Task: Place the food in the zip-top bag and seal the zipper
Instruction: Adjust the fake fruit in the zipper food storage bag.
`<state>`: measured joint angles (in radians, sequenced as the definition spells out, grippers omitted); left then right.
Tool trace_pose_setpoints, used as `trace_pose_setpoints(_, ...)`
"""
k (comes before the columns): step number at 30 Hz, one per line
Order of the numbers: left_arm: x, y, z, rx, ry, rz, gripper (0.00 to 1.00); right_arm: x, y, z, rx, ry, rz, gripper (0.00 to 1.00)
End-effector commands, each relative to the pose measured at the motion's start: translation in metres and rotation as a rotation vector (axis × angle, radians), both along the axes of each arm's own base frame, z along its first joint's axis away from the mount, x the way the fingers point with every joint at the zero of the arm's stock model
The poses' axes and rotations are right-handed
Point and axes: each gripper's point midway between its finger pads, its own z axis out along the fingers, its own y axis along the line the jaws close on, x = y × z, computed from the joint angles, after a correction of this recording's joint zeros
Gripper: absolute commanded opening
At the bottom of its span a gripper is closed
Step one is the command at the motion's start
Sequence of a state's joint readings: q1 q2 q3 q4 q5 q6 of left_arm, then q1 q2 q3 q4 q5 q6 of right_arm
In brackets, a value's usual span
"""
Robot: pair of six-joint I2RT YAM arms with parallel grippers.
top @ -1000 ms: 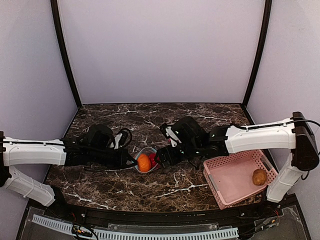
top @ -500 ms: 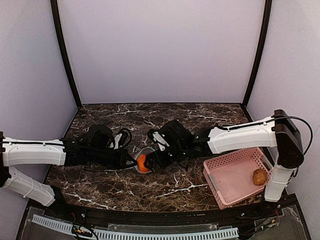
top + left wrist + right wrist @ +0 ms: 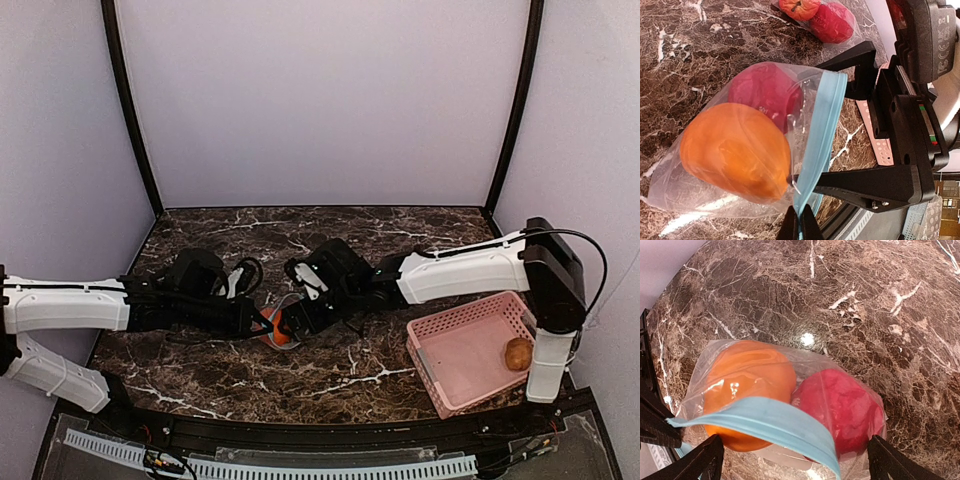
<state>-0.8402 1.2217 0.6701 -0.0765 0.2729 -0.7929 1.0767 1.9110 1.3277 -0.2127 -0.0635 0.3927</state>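
Nearest, at the right, a brown round thing is seen in the pink basket; if it is counted as food, it would be left out by a seal made now. Further in, on the marble table, the zip-top bag is laid on its side with the orange fruit and a red fruit inside, both crowded against the blue zipper strip. One end of that strip is pinched by the left gripper, jaws together on it; the right gripper is held wide apart astride the mouth, with nothing gripped. The chief risk is judged to be that the fruit's bulge, not the strip, is caught when the right jaws are closed, so the tracks are kept apart. Loose film could also be trapped, or the strip pulled out of the left pinch and the bag dragged over the smooth stone. Beyond the bag, at the top edge of the left wrist view, an apple-like fruit and another red fruit are seen outside it, apparently under clear film of their own; these would be shut out.
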Motion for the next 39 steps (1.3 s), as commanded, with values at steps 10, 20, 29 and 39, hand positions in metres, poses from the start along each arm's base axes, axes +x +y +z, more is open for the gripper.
trace_pose_setpoints(10,-0.004,-0.013,0.004,-0.058,0.016,-0.054,0.01,0.012,0.013,-0.021,-0.010,0.025,-0.003,0.96)
trace_pose_setpoints(20,0.007,0.023,0.007,0.020,-0.042,0.055,0.01,0.003,-0.020,0.037,0.057,-0.055,-0.027,0.99)
trace_pose_setpoints(29,0.003,0.023,0.009,0.038,-0.020,-0.024,0.01,-0.020,-0.066,0.045,0.134,-0.152,0.082,0.94)
trace_pose_setpoints(39,-0.003,0.019,0.019,0.035,0.004,-0.107,0.01,-0.026,-0.071,0.021,0.158,-0.290,0.254,0.66)
